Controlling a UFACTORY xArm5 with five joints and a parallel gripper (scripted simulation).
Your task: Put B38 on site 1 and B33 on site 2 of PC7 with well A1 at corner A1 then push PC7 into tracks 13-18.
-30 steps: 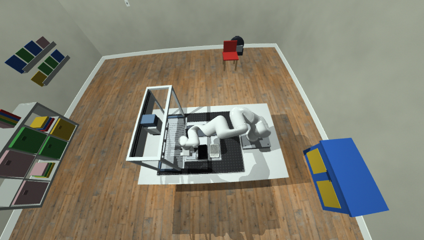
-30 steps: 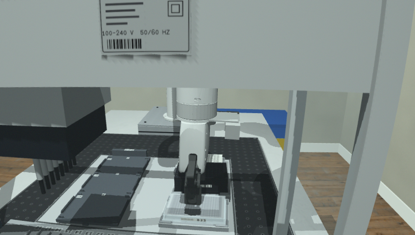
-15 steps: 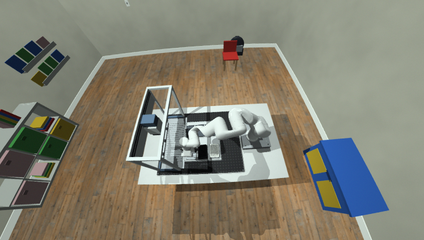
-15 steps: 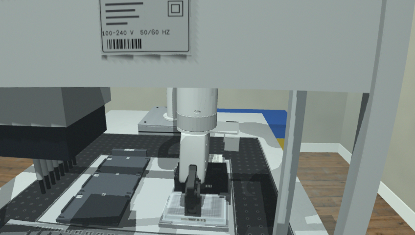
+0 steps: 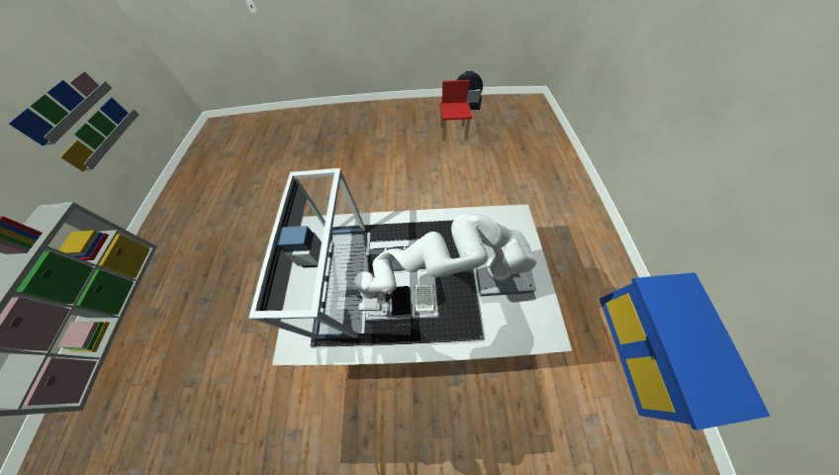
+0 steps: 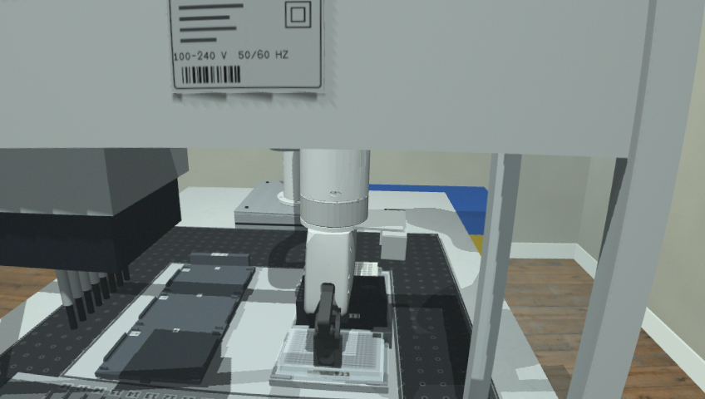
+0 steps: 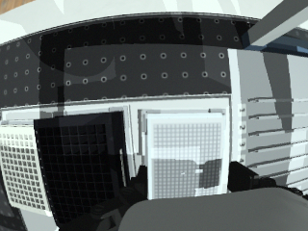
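Exterior view, left to right: the dark grey, flat, three-site plastic carrier (image 6: 183, 311) lies on the apron before the rails, then the black two-fingered hand (image 6: 327, 363) (image 7: 189, 177) is spread wide over the clear, rectangular, fine-welled plate B33 (image 6: 292, 353) (image 7: 185, 140) in its nest, just beside the black, square-welled, deep block B83 (image 5: 401, 300) (image 6: 368, 298) (image 7: 79, 164).

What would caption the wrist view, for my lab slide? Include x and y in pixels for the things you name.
Open pincer (image 6: 327, 348) (image 7: 189, 177) straddling the clear plate (image 6: 292, 346) (image 7: 185, 137), black block (image 6: 368, 301) (image 7: 79, 164) alongside.
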